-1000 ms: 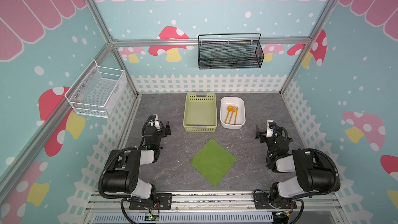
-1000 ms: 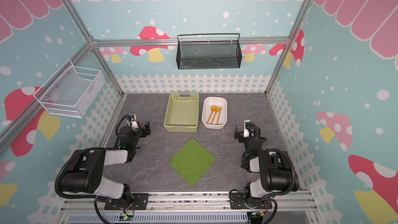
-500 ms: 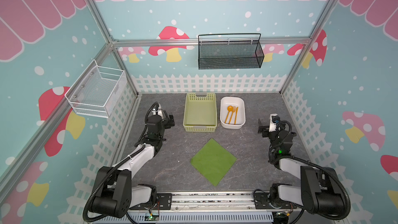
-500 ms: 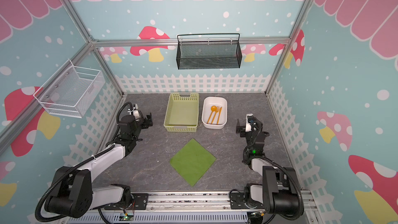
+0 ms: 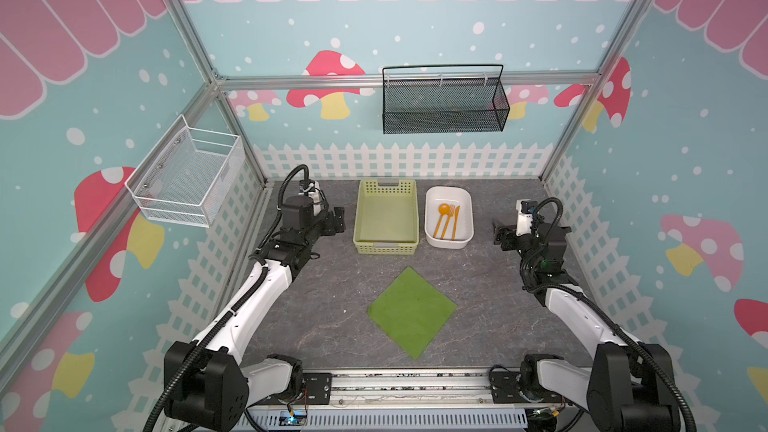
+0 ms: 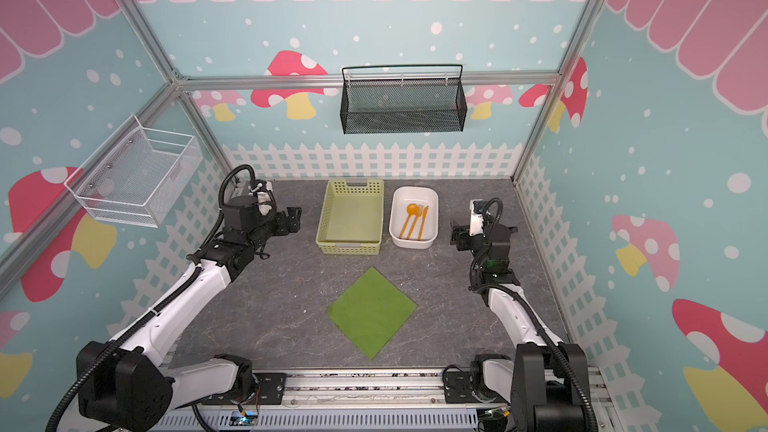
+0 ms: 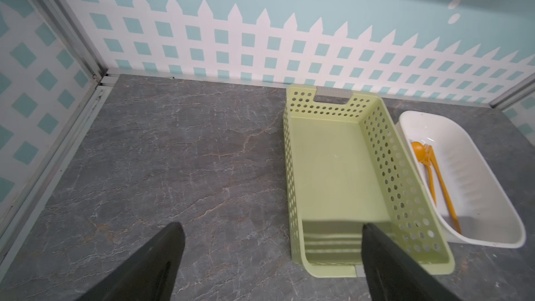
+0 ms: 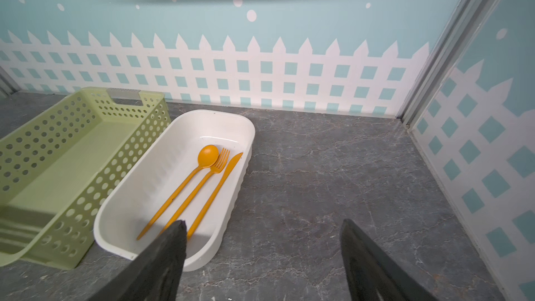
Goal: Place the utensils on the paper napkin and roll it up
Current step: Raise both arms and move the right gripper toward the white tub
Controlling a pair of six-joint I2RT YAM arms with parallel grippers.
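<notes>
Orange utensils [image 5: 447,223], a spoon, fork and knife, lie side by side in the white dish [image 5: 451,243] at the back of the worktop [image 5: 324,305]. Nothing touches them. The green paper napkin [image 5: 412,311] lies flat as a diamond near the front, well apart from them. Over the last second both arms have unfolded from a tucked pose near the front rail and reached towards the back. The left hand [image 5: 337,220] now hangs just beside the empty yellow-green basket [image 5: 386,248] and the right hand [image 5: 500,235] just beside the dish, each with jaws wide apart and holding nothing. This looks like the opening approach, with the right hand better placed for a first pick. Grey veined stone-look covers the worktop. Teal walls carry mushrooms, a white fence print, a black mesh basket [image 5: 444,112] and a white wire basket [image 5: 187,176].
</notes>
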